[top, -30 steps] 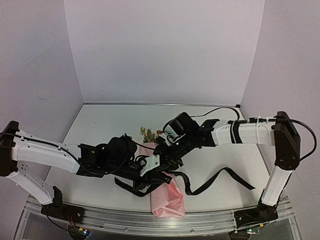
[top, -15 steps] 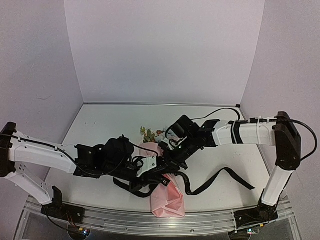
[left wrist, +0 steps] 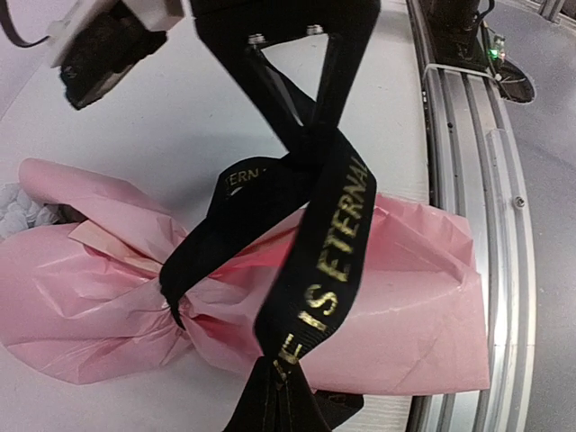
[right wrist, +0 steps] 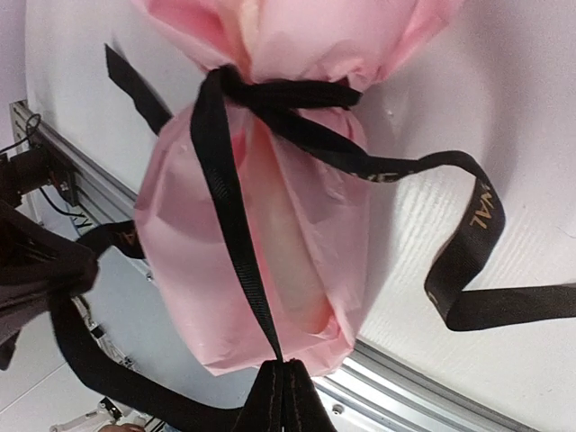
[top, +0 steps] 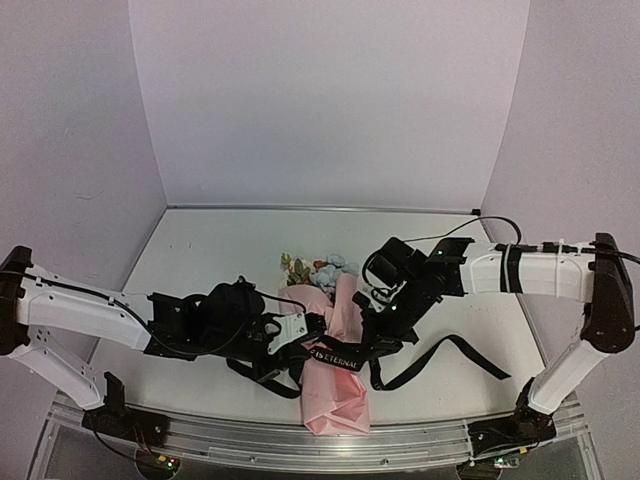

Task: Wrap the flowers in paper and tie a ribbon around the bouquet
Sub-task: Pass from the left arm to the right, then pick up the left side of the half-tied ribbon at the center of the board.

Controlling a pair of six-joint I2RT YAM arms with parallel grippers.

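Bouquet (top: 335,395) lies at 6 o'clock on bench (top: 220,260), heads toward 12. Ribbon (left wrist: 328,243) is knotted at its waist. Left pincer (left wrist: 310,126) and right pincer (right wrist: 281,396) each pinch a strand. We should pull toward 9 and 3 evenly, sparing the paper (right wrist: 306,252).

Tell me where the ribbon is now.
In the top view, the ribbon crosses the middle of the bouquet at the front centre of the table, a loose tail trailing to the right.
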